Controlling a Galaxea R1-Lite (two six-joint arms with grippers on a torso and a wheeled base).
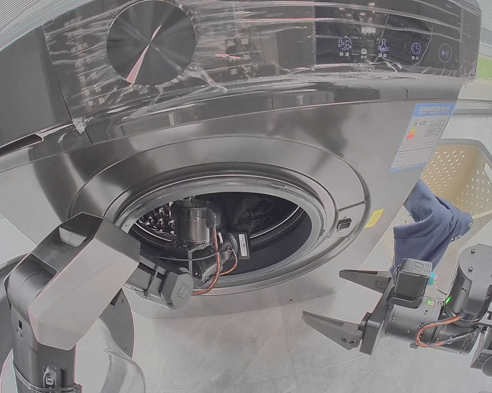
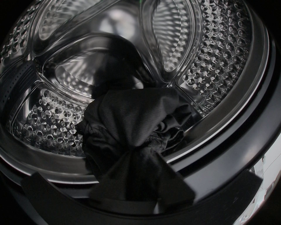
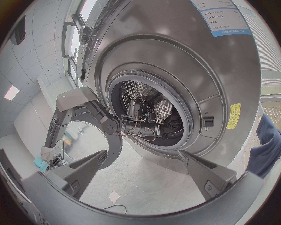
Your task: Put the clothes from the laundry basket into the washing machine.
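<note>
The washing machine (image 1: 321,137) stands with its round opening in front of me. My left arm reaches into the steel drum (image 2: 222,52), where my left gripper (image 2: 140,155) is shut on a black garment (image 2: 131,117) bunched just inside the rim; the cloth hides most of the fingers. That black garment (image 1: 259,210) also shows dark in the opening. My right gripper (image 1: 323,296) hangs open and empty in front of the machine, low and to the right of the opening. Behind it a blue garment (image 1: 433,224) drapes over the cream laundry basket (image 1: 469,178).
The machine's glass door (image 1: 102,371) hangs swung open on the left, beside my left arm. Pale tiled floor (image 1: 248,359) lies below the opening. The basket (image 3: 273,111) stands against the machine's right side.
</note>
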